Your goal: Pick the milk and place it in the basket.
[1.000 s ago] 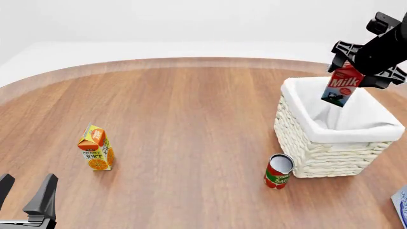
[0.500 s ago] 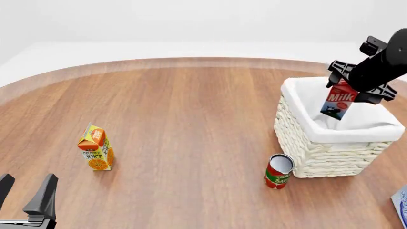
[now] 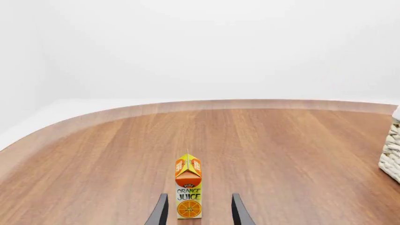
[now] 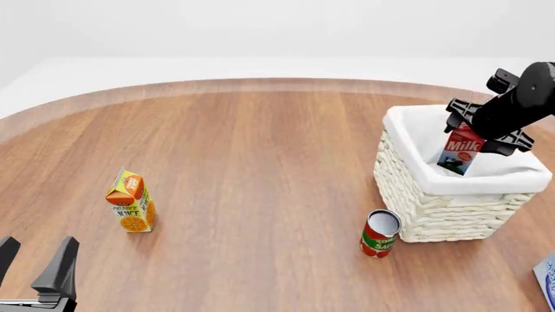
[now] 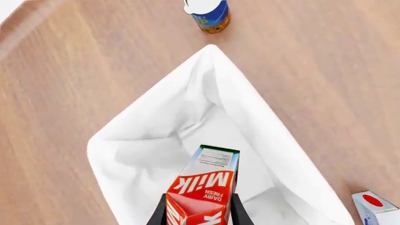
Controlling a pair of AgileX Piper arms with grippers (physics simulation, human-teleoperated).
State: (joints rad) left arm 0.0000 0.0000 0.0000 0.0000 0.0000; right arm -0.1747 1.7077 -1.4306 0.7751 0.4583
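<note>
In the left wrist view, the left gripper [image 3: 196,213] has its two dark fingers spread apart with nothing between them, and the orange juice carton [image 3: 188,188] stands upright on the wooden table [image 3: 281,154] just beyond the fingertips; a bit of the woven basket [image 3: 391,154] shows at the picture's edge, well apart from the juice. In the front view, the right gripper [image 4: 482,132] is clamped on the red top of the milk [image 4: 459,150] and holds it, slightly tilted, over the basket [image 4: 416,195], with the carton's blue-and-white lower end already below the level of the basket's white cloth rim. The red tomato can [image 4: 379,233] stands on the table just beside the basket's near wall, while the juice carton [image 4: 131,202] and the idle left gripper [image 4: 35,266] are far from the basket on its other side. In the right wrist view, the right gripper [image 5: 197,211] grips the milk [image 5: 204,185] on both sides, and the carton points down into the basket's white lining [image 5: 156,136]; a blue can [image 5: 208,13] stands on the table beyond the basket's far corner. The step in hand appears to be the placing: the next move likely calls for lowering the carton a little more toward the lined bottom, then spreading the fingers to let it go and lifting clear of the rim.
</note>
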